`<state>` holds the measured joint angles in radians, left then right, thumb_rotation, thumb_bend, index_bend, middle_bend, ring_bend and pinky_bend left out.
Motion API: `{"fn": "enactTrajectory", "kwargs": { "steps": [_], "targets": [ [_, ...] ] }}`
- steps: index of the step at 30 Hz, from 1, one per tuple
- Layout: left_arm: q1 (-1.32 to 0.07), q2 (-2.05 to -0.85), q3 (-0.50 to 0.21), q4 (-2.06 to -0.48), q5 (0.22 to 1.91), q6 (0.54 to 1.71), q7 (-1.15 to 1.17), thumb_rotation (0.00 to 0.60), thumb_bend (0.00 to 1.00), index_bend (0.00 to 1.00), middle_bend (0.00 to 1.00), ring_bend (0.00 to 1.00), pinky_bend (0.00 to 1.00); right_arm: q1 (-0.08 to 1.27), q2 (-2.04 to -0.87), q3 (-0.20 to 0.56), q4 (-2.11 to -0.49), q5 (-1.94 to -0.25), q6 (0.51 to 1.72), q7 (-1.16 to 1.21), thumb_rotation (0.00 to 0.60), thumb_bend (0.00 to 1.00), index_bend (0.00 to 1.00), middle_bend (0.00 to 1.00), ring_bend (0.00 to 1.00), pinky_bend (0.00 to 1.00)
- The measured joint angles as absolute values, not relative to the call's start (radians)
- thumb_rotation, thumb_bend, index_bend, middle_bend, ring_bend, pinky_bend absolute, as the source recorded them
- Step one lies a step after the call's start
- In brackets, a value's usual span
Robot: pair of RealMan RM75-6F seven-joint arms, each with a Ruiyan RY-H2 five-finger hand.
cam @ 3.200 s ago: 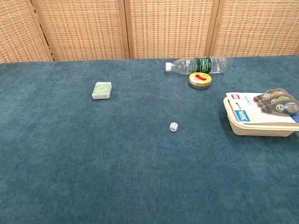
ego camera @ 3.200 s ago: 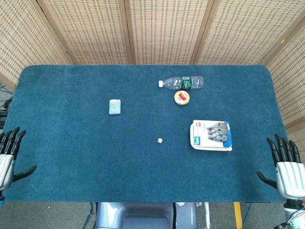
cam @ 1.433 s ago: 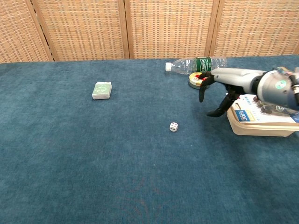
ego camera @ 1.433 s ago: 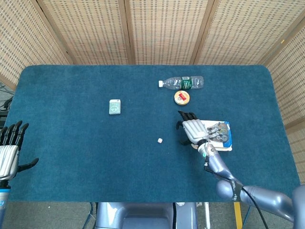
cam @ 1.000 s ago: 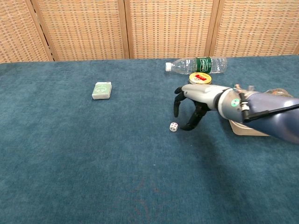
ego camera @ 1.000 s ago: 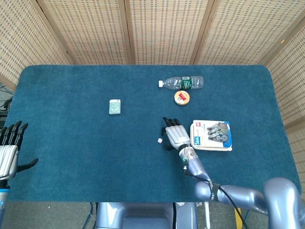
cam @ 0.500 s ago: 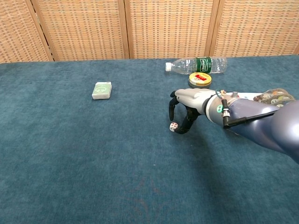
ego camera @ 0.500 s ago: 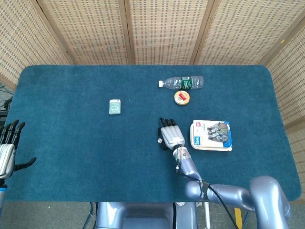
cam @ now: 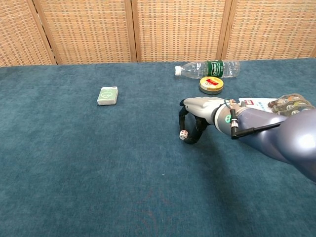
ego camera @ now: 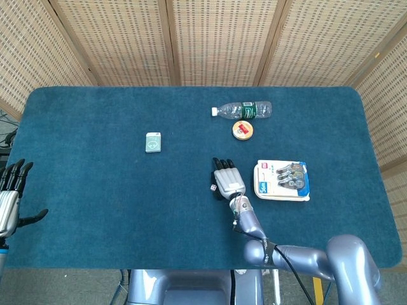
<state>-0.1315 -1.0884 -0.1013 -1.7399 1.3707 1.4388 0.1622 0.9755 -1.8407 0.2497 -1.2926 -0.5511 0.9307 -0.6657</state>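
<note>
One small white cube die [cam: 183,135] between metallic right hand's [cam: 195,116] fingertips.

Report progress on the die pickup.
Reach looks done: the right hand is over the die, its fingers curled around it. The grasp is in hand; contact is unclear. The die is on the cloth, so the lift remains. The left hand is idle.

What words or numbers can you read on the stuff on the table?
Flat package: a blue label with white print, too blurred to read for sure.
Water bottle: green label with white letters, too small to read.
Round tin: red mark, not readable.
Small green-and-white box: round emblem, no readable words.
Die at the right hand: dots only, too small to count.
</note>
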Motion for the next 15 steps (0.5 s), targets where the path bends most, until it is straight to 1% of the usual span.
{"fn": "enactTrajectory", "kwargs": {
  "steps": [6, 12, 15],
  "targets": [
    [-0.133, -1.090, -0.102, -1.739, 1.366, 1.437, 0.164, 0.600, 0.00, 0.00, 0.00, 0.00, 0.00, 0.977, -1.848, 0.253, -1.288, -0.574, 0.923, -0.647, 0.600, 0.44, 0.51, 0.00, 0.00, 0.00],
    [-0.135, -1.091, -0.101, -1.739, 1.363, 1.436, 0.166, 0.600, 0.00, 0.00, 0.00, 0.00, 0.00, 0.972, -1.844, 0.257, -1.293, -0.586, 0.924, -0.631, 0.600, 0.46, 0.52, 0.00, 0.00, 0.00],
    [-0.136, -1.089, -0.102, -1.740, 1.361, 1.433, 0.165, 0.600, 0.00, 0.00, 0.00, 0.00, 0.00, 0.968, -1.828, 0.259, -1.320, -0.598, 0.929, -0.624, 0.600, 0.47, 0.52, 0.00, 0.00, 0.00]
  ]
}}
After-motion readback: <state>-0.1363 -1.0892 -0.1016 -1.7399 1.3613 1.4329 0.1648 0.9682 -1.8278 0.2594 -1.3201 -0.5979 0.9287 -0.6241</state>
